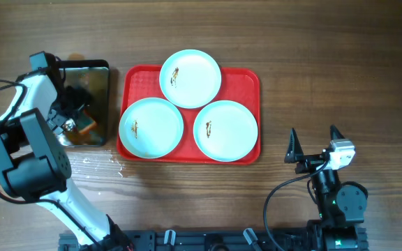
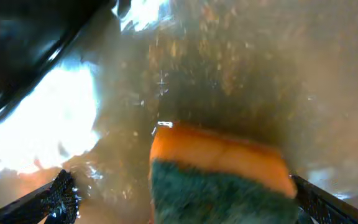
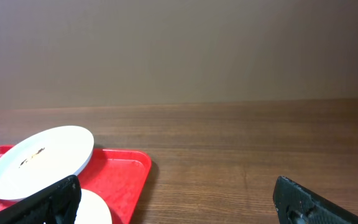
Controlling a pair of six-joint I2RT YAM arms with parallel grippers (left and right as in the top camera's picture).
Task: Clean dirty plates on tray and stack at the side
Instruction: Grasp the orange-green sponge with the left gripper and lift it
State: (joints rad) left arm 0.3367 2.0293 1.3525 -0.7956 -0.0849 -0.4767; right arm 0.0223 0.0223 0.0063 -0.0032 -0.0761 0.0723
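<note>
Three white plates lie on the red tray [image 1: 247, 78], each with a small brown smear: one at the back [image 1: 190, 78], one front left [image 1: 151, 127], one front right [image 1: 226, 130]. My left gripper [image 1: 77, 118] is down in the dark metal pan [image 1: 98, 75] left of the tray. Its left wrist view shows it [image 2: 182, 208] open, with an orange and green sponge [image 2: 219, 180] lying in wet liquid between the fingers, close to the right one [image 2: 319, 204]. My right gripper [image 1: 316, 145] hovers open and empty right of the tray; it [image 3: 179, 208] faces bare table.
In the right wrist view the back plate [image 3: 39, 160] and the tray's corner [image 3: 129, 169] lie at the lower left. Water drops [image 1: 96, 162] speckle the wooden table in front of the pan. The pan's floor [image 2: 241, 68] holds murky brownish water.
</note>
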